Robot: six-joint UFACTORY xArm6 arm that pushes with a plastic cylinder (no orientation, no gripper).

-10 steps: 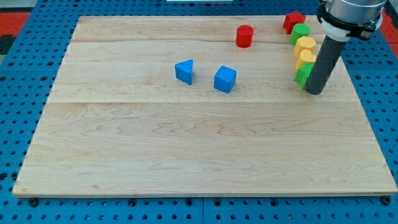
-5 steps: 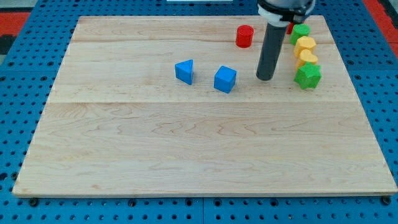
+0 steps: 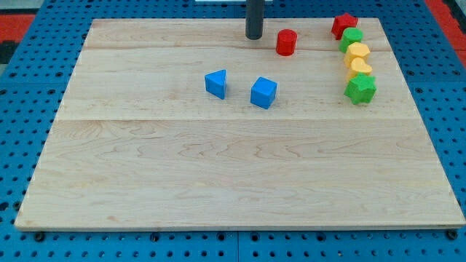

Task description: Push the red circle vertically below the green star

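Observation:
The red circle point(image 3: 286, 42) sits near the top of the wooden board point(image 3: 233, 167), right of centre. The green star point(image 3: 360, 89) lies at the right side, at the bottom end of a column of blocks. My tip point(image 3: 253, 36) rests on the board just left of the red circle, with a small gap between them. The rod rises out of the view's top.
The column at the right holds a red star point(image 3: 344, 24), a green block point(image 3: 352, 38) and two yellow blocks point(image 3: 357, 53) point(image 3: 360, 68) above the green star. A blue triangle point(image 3: 216, 84) and a blue cube point(image 3: 263, 92) lie near the middle.
My tip has moved from beside the green star leftward and up the view to the red circle's left side. No block has moved in the last half second.

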